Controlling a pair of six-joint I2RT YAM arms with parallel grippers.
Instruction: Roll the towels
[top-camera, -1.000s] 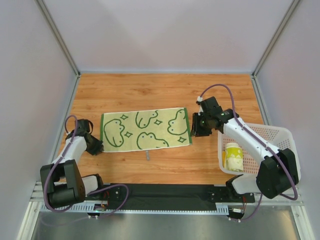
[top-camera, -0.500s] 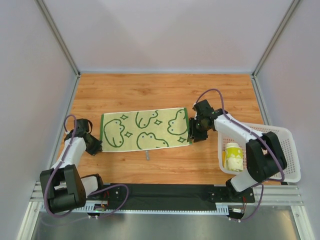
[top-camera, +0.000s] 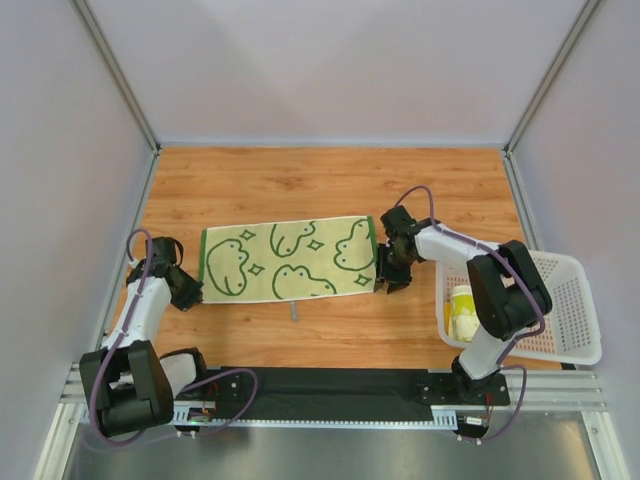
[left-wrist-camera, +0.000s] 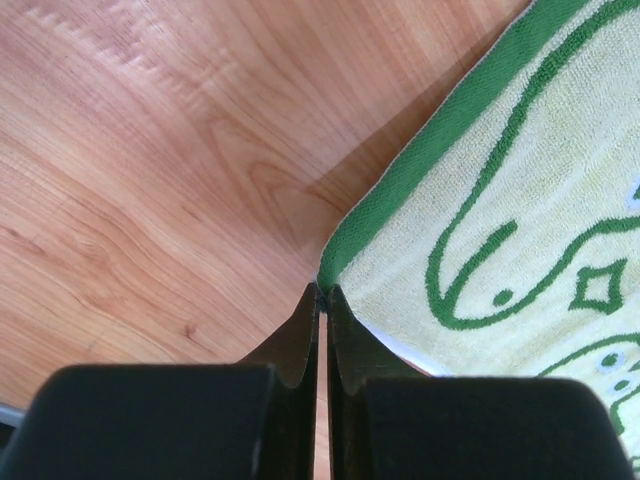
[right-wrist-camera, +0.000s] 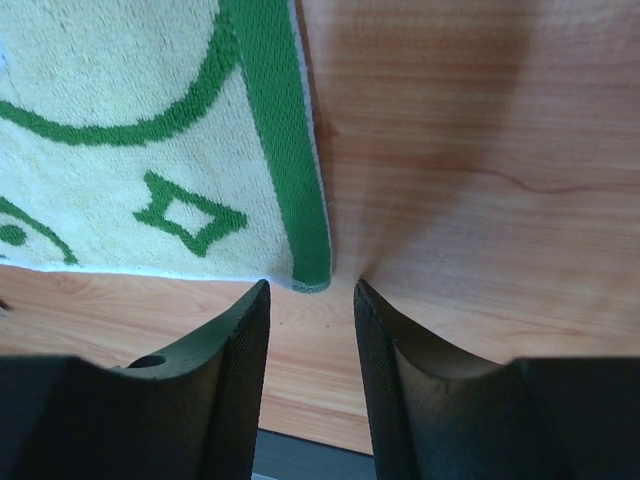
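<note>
Moved: our right end effector (right-wrist-camera: 310, 288) has slid to the near-right corner, jaws apart, straddling it.
Counter (top-camera: 300, 190): carries yellow towel (top-camera: 290, 260), flat.
Left end effector (left-wrist-camera: 322, 292): clamped on near-left corner tip.
Risk: we judge that thin pinch may slip as rolling starts.

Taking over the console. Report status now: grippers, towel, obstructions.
Left gripper shut at towel corner. Right gripper open, straddling opposite near corner. Towel flat, unrolled. Nothing lying on it.

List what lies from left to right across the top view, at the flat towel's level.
left claw → towel → right claw → basket
</note>
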